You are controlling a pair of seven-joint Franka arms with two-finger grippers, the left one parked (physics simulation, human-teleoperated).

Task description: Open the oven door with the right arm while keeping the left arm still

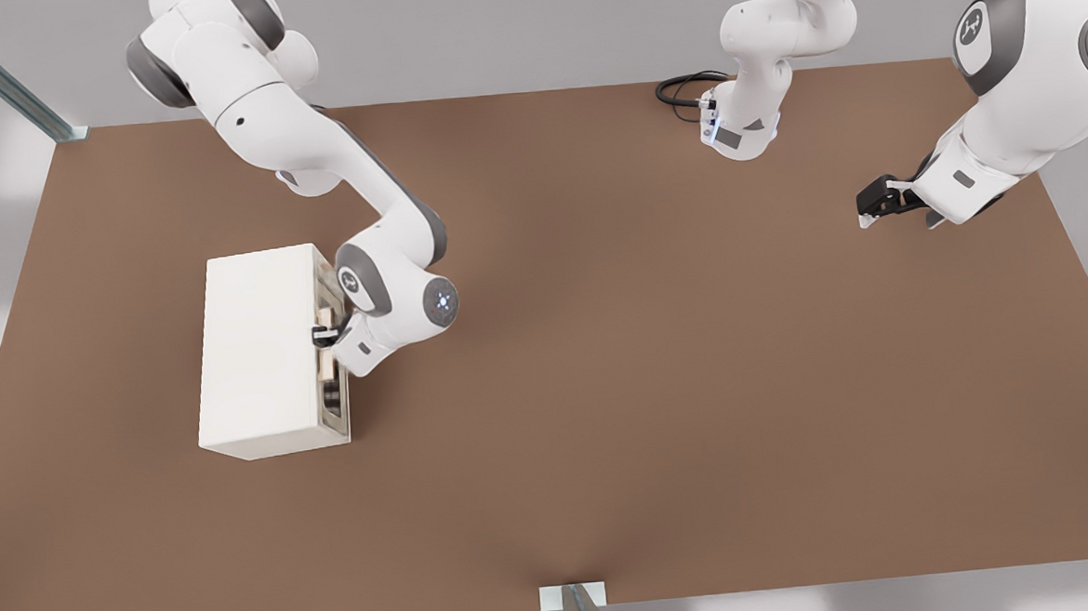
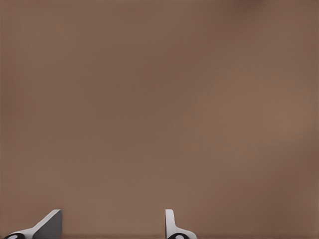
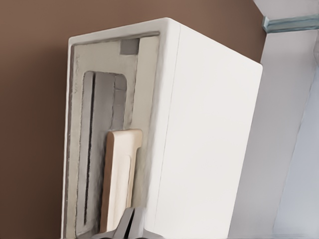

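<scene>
The right arm's gripper sits at the handle of the oven door, seemingly clamped on it. The door looks flush against the oven, on the tabletop's front-view left.

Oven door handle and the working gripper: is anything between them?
Nothing: in the front view the gripper sits right at the beige handle of the oven door, with no gap or object visible between.
</scene>
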